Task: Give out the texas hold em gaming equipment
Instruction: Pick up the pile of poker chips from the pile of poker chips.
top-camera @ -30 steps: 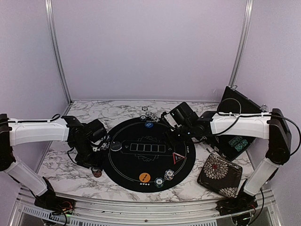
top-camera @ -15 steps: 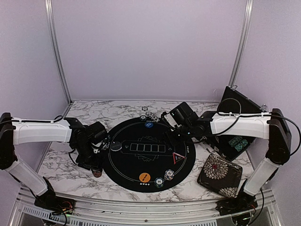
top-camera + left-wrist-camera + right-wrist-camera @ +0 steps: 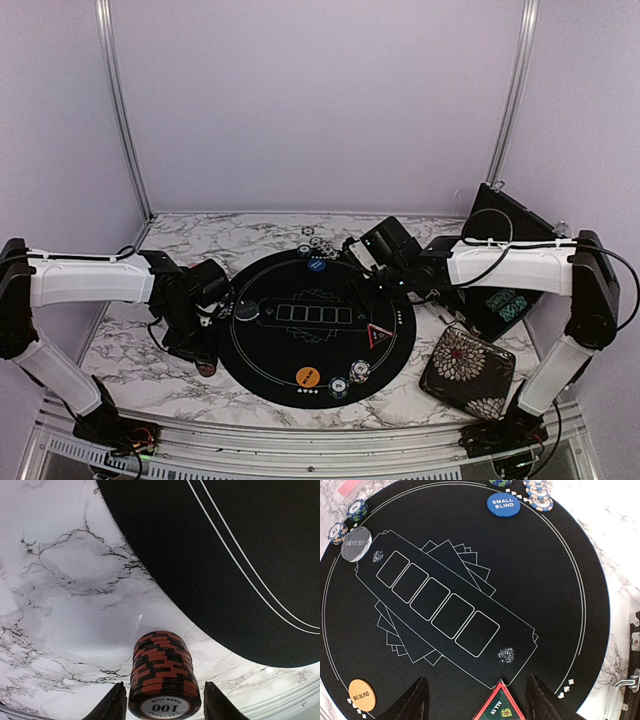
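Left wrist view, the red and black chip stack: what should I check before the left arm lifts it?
1. Chip stack centred in the left gripper: ok.
2. Jaws closed on the stack: not ok, slim gaps show on both sides.
3. Stack upright: ok.
4. Stack off the black mat, on the marble table: ok.
5. Right gripper out of the way, open above the ALL IN triangle: ok.

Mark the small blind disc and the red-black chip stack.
Small blind disc [image 3: 503, 505], right wrist view, middle of its blue face.
Red-black chip stack [image 3: 161, 672], left wrist view, its striped side.
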Available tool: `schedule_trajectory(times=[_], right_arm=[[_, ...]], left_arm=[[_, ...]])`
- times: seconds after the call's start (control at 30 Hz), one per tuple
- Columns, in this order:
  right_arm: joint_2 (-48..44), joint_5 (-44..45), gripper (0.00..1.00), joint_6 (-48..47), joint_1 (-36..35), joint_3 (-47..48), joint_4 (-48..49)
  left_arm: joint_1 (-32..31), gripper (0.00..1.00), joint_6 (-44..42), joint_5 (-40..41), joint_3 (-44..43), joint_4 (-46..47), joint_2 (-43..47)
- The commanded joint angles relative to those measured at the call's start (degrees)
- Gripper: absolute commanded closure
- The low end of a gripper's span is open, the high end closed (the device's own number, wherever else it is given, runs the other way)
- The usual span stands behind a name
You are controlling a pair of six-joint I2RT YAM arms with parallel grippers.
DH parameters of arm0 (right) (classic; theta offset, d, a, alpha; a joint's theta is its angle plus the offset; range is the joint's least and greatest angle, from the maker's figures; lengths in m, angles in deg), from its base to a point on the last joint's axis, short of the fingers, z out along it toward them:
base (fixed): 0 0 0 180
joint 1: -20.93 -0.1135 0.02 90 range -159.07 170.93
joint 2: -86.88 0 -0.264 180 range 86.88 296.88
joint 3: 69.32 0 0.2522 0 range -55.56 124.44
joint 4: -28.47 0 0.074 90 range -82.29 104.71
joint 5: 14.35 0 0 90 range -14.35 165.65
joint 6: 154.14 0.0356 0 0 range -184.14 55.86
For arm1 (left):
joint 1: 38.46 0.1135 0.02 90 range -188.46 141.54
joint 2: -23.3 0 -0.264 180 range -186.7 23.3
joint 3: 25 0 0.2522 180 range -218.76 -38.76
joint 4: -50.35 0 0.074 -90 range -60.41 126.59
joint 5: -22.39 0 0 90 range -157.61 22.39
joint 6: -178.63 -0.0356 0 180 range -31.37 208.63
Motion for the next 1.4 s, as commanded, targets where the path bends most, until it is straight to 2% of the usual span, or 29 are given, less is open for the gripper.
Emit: schedule_trajectory(times=[0.0, 0.5, 0.93, 1.37], right_arm=[[-2.1, 0.5, 0.37, 0.4, 0.4, 0.8, -0.4], [-2.2, 0.5, 0.37, 0.5, 0.3, 0.3, -0.3], [-2.1, 0.4, 0.37, 0.6, 0.3, 0.3, -0.1], [-1.9, 0.3, 0.37, 0.5, 0.4, 0.5, 0.0]], left_arm=[[-0.3, 0.46, -0.4, 0.1, 1.0, 0.3, -0.7], [-0.4, 0.46, -0.4, 0.1, 0.9, 0.9, -1.3], [-0.4, 0.54, -0.5, 0.2, 0.9, 0.2, -0.3], [-0.4, 0.56, -0.4, 0.7, -0.2, -1.1, 0.6]])
